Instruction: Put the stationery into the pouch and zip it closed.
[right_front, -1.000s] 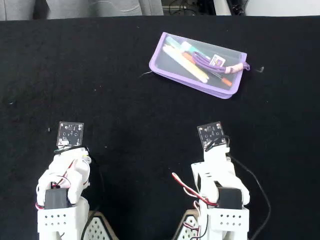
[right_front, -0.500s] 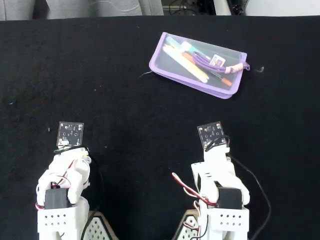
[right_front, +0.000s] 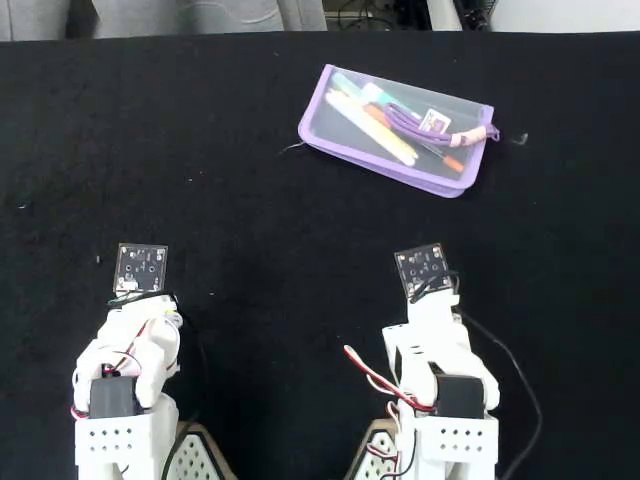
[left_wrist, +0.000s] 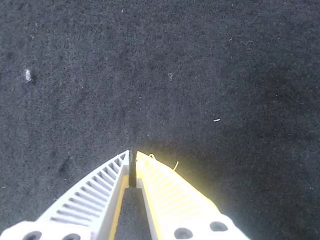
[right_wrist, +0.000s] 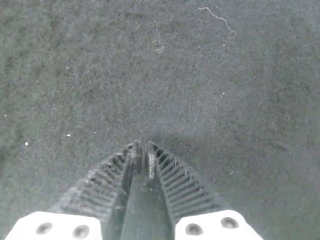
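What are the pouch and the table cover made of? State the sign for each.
The pouch: likely clear, glossy soft plastic, since the pens show through its face; its purple edging looks like fabric. The table cover: matte black cloth, probably felt, with fuzzy grain and lint specks.

we see the clear, purple-edged pouch (right_front: 400, 131) lying flat and slanted, pens (right_front: 372, 123) inside, zipped shut.

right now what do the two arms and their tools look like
The white plastic left arm and right arm carry black motors and red-white wires. The left tool has one white, one yellow ribbed finger; the right tool two dark ribbed ones.
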